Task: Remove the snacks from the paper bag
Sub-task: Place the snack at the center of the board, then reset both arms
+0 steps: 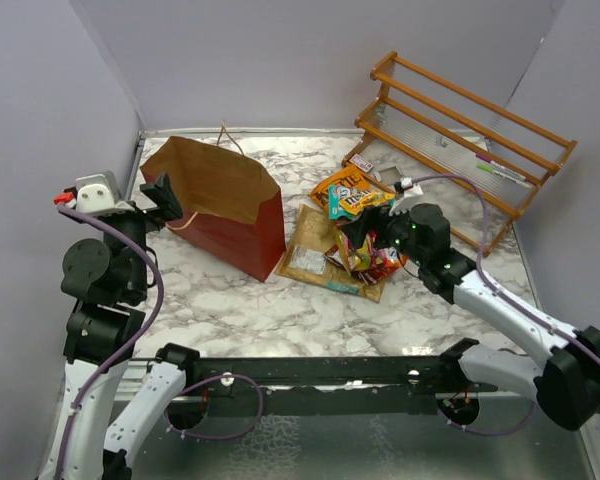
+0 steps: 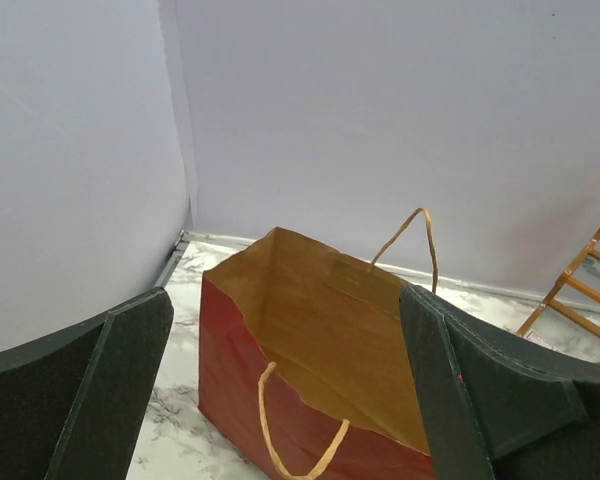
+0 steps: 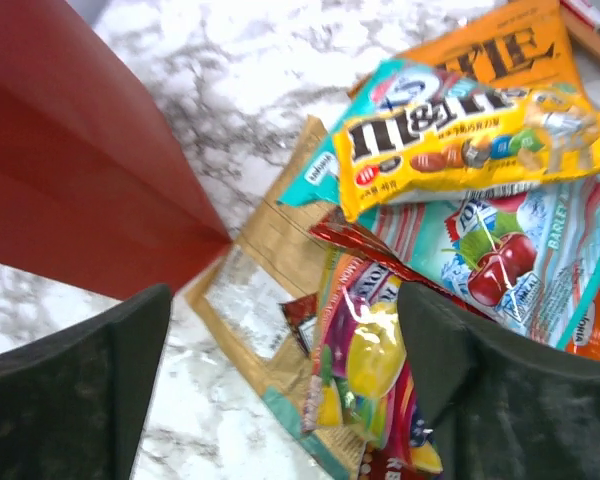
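- Snacks [image 1: 352,232] lie in a loose heap on the marble worktop [image 1: 240,300], right of centre, outside the paper bag [image 1: 242,238].
- On top is a yellow pack [image 3: 460,130] printed "m&m's", its long axis running left to right in the right wrist view and tilted a little.
- Under its far end an orange chip bag [image 3: 505,45] shows the letters "TLE"; the rest of the word is covered.
- A teal pack [image 3: 510,250] with cherries on it carries the word "BARLEY" along one edge.
- A bright fruit-printed pack [image 3: 370,365] lies nearest the camera; its writing is too creased to read.
- A flat tan bag [image 3: 245,300] sits lowest, with a pale label too small to read; one corner reaches just beside the paper bag's red side [image 3: 70,170].
- The paper bag stands upright left of the heap, mouth up and open, brown inside [image 2: 320,330]. Its long axis runs from far left to near right in the top view.
- One string handle [image 2: 420,235] stands up at the far rim; the other [image 2: 280,440] droops down the near red face.
- Left claw [image 2: 285,300] is held level, short of the bag's left end, spread wide, gripping nothing.
- Right claw [image 3: 280,330] hovers low over the heap, fingers spread apart, nothing pinched between them.
- A wooden slatted rack [image 1: 460,125] stands at the back right, behind the heap.
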Motion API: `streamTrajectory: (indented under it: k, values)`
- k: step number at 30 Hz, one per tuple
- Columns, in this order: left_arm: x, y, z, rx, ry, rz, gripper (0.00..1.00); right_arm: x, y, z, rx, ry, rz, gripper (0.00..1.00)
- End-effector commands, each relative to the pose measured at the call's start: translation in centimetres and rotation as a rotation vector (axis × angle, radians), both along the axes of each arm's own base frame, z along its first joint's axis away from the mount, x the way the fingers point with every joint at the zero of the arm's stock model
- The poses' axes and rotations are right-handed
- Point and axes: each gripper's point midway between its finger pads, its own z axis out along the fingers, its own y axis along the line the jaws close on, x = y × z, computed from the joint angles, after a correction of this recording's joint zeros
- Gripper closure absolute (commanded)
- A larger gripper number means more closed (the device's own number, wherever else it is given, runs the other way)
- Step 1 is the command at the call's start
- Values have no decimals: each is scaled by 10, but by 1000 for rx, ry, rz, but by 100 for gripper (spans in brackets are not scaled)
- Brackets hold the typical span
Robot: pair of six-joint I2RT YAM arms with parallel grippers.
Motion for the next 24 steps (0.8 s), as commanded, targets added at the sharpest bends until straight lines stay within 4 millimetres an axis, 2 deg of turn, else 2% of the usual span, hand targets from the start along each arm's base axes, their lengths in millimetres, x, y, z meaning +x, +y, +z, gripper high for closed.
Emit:
streamTrajectory:
  k: [1, 4, 8, 13, 15, 20, 24]
  values:
    - [0, -8, 23, 34, -69, -42, 1, -3, -24, 63, -53, -111, -63, 1]
    - [0, -8, 28, 40, -87, -43, 1, -4, -41, 103, -92, -174, -117, 1]
    - [-2, -9, 39, 38, -120, -50, 1, -15, -58, 178, -72, -345, -150, 1]
    - [-8, -10, 58, 57, -163, -63, 1, -58, -77, 280, -19, -611, -115, 1]
    - [-12, -9, 66, 72, -183, -64, 1, -79, -87, 312, -3, -707, -109, 1]
    - [-23, -10, 79, 112, -215, -73, 1, -125, -117, 373, 57, -873, -146, 1]
    - [-30, -7, 88, 123, -239, -64, 1, -151, -137, 394, 71, -951, -182, 1]
